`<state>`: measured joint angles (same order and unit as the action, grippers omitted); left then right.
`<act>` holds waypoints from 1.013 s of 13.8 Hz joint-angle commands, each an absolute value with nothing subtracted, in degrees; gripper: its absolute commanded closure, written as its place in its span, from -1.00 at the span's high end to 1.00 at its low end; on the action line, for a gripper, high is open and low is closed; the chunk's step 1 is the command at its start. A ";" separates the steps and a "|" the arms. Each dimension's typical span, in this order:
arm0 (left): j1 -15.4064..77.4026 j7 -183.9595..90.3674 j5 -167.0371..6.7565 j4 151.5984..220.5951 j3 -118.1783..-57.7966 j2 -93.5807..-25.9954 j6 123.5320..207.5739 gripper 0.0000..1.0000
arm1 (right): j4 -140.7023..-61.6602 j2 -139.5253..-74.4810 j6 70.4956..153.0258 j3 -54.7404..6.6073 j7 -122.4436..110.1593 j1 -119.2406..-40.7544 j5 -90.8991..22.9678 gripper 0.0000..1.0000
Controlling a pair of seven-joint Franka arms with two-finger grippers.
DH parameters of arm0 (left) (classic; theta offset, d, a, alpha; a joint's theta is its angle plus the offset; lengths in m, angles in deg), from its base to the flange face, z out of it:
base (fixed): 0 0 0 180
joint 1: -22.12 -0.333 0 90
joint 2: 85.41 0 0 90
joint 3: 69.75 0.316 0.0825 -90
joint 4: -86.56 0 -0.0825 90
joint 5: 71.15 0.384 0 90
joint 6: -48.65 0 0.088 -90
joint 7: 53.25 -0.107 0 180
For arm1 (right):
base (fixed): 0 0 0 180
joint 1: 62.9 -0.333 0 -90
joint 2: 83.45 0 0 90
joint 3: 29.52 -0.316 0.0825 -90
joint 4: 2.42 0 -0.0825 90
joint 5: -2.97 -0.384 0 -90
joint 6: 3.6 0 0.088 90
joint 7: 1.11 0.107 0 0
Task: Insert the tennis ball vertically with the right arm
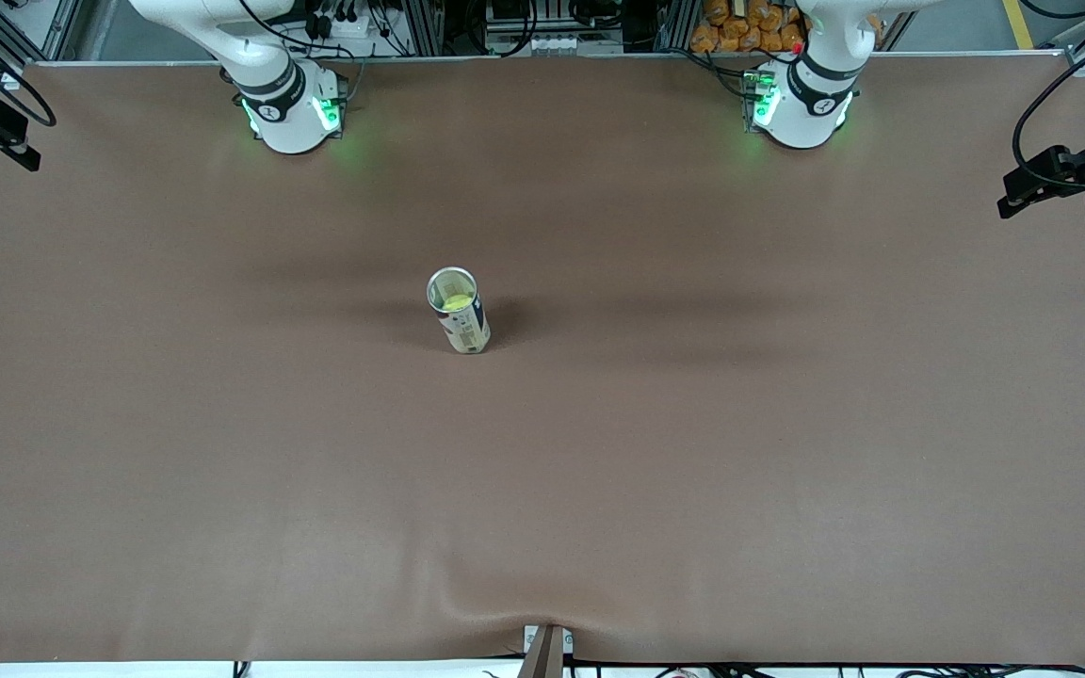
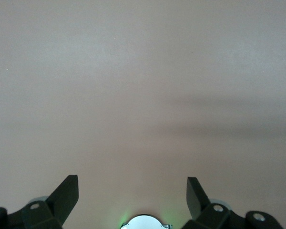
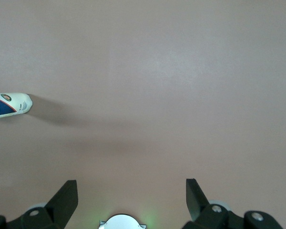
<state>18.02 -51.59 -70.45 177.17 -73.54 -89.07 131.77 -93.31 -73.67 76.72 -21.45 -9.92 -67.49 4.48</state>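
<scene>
Right gripper [image 3: 128, 198] up over bare table [image 1: 787, 452], jaws spread wide, nothing between them; the can [image 1: 459, 311] stands upright mid-table, well clear of its fingers, showing only at the edge of the right wrist view. Ball [image 1: 456, 301] sits inside the can, yellow visible through the open top. Left gripper [image 2: 132, 194] waits over bare table, jaws likewise wide apart and empty.

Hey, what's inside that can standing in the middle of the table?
Through the open top of the upright can a yellow-green tennis ball shows. Whatever lies beneath the ball is hidden by it and the can's wall.
</scene>
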 commanded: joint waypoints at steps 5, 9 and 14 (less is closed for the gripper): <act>18.26 -51.75 -71.06 176.47 -73.70 -88.75 131.97 1.00 | -92.16 -74.31 75.94 -21.43 -10.60 -66.41 5.08 1.00; 18.34 -51.84 -71.15 176.38 -73.70 -88.75 131.97 1.00 | -92.16 -74.31 75.94 -21.43 -10.60 -66.41 5.08 1.00; 18.61 -51.93 -71.06 175.68 -74.14 -88.66 131.97 1.00 | -92.16 -74.40 76.30 -21.43 -10.60 -66.41 5.08 1.00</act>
<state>18.53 -51.71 -70.46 176.75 -73.95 -89.07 131.88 -93.31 -73.73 76.72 -21.28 -9.92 -66.89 4.54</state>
